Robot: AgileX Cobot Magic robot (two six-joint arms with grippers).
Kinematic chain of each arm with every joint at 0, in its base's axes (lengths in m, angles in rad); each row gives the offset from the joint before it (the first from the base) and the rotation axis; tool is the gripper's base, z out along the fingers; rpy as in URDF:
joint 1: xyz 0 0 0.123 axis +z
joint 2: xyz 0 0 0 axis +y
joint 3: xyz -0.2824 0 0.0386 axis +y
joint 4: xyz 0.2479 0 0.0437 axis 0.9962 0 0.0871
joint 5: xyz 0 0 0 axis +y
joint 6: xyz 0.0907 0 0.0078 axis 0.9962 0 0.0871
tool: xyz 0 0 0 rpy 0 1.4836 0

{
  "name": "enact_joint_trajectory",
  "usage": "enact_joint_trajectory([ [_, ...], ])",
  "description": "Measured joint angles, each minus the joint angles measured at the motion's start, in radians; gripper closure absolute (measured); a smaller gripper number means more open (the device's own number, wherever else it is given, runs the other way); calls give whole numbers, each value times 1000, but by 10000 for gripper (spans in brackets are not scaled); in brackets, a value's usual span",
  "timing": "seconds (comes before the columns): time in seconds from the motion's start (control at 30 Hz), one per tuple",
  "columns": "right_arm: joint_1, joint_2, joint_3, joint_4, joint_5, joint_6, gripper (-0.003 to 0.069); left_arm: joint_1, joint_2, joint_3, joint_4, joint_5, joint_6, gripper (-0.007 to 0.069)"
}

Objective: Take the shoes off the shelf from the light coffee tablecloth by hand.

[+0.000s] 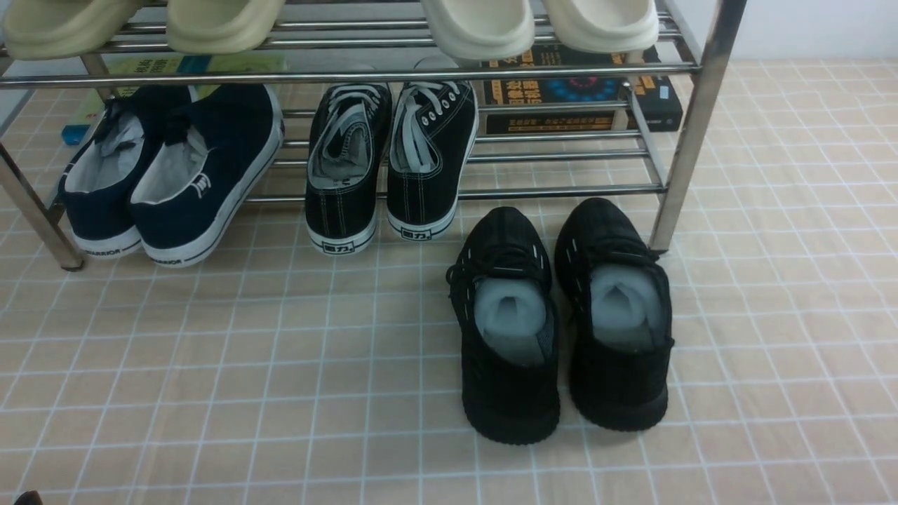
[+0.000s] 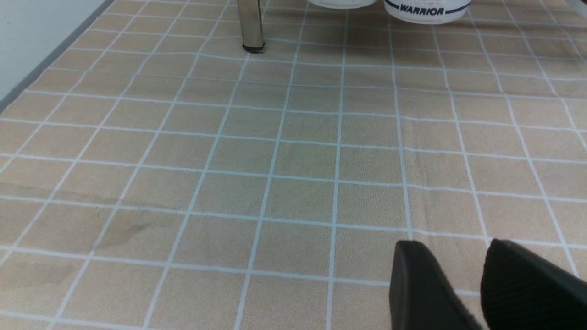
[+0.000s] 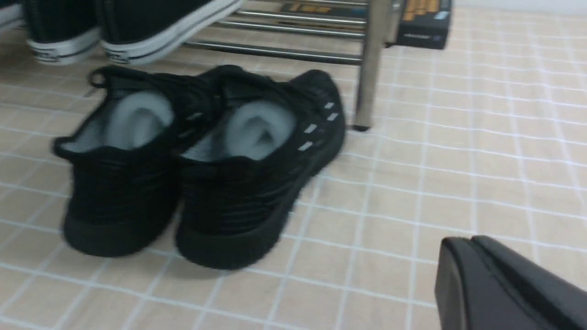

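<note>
In the left wrist view, the left gripper [image 2: 463,284] shows two black fingers with a narrow gap of cloth between them, holding nothing. In the right wrist view, both black fingers [image 3: 500,286] of the right gripper are in frame, closed together.

That same right wrist view looks at the heels of the shoes [image 3: 197,169], slightly blurred, side by side and touching, with pale grey stuffing inside. The front view shows neither gripper clearly; it shows the shoes [image 1: 561,322] standing on the light coffee tablecloth [image 1: 210,393] just in front of the shelf [image 1: 691,119], toes near its right front post, off the tubes.

The front view best shows the rest of the shelf: black canvas sneakers [image 1: 389,161] at the middle of the lower tier, navy slip-ons [image 1: 168,175] at its left end, cream slippers [image 1: 484,28] on the upper tier, and a dark book [image 1: 582,95] behind the lower tubes.

The left wrist view shows open gridded cloth, the shelf's left post foot, and a pale wall edge.
</note>
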Motion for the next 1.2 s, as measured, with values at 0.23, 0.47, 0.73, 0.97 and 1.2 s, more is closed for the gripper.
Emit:
enact_joint_trajectory([
  [0.23,-165,-148,138,0,-13,-9,643,0,0,0,0,0,0,385],
  [0.47,-221,-156,182,-1,4,4,636,0,0,0,0,0,0,385],
  [0.73,-223,-156,175,-13,38,6,628,0,0,0,0,0,0,385],
  [0.97,-223,-156,175,-15,39,6,621,0,0,0,0,0,0,385],
  [1.2,-223,-156,175,-15,39,6,612,0,0,0,0,0,0,385],
])
